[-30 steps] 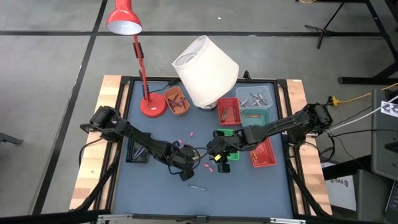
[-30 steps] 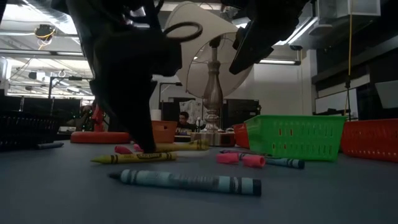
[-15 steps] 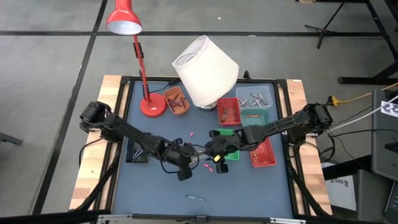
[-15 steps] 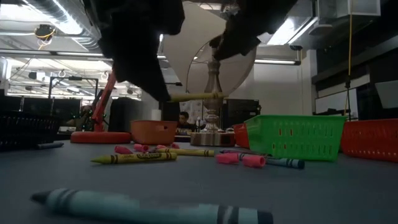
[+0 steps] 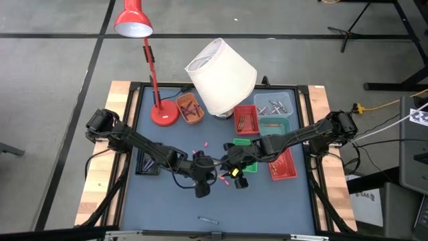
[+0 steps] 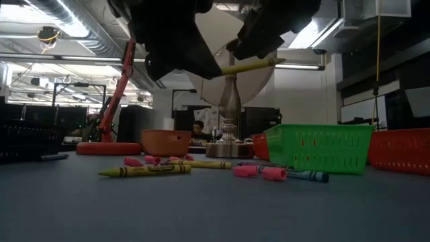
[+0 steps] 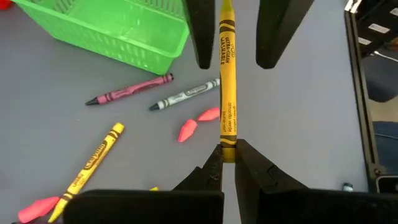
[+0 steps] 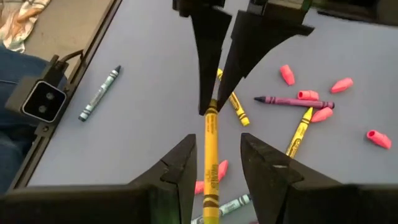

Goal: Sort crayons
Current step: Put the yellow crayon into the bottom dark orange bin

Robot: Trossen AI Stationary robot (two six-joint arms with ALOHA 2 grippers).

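From above, you see your left gripper (image 5: 212, 167) and right gripper (image 5: 227, 165) meeting mid-table beside the green basket (image 5: 243, 153). In your left wrist view, the left fingers (image 7: 214, 168) pinch one end of a yellow crayon (image 7: 227, 87), its far end lying between the right gripper's spread jaws. Your right wrist view shows that crayon (image 8: 211, 155) untouched between the parted right fingers (image 8: 181, 163), loose crayons (image 8: 292, 100) lying below.

The yellow crayon (image 8: 209, 163) runs off the right wrist view's edge, its far end unseen. From above, the lampshade (image 5: 221, 75) hides the lamp's base and the table behind it, and the held crayon is too small to make out between the grippers. In the low view both arms are dark shapes cut off at the top.
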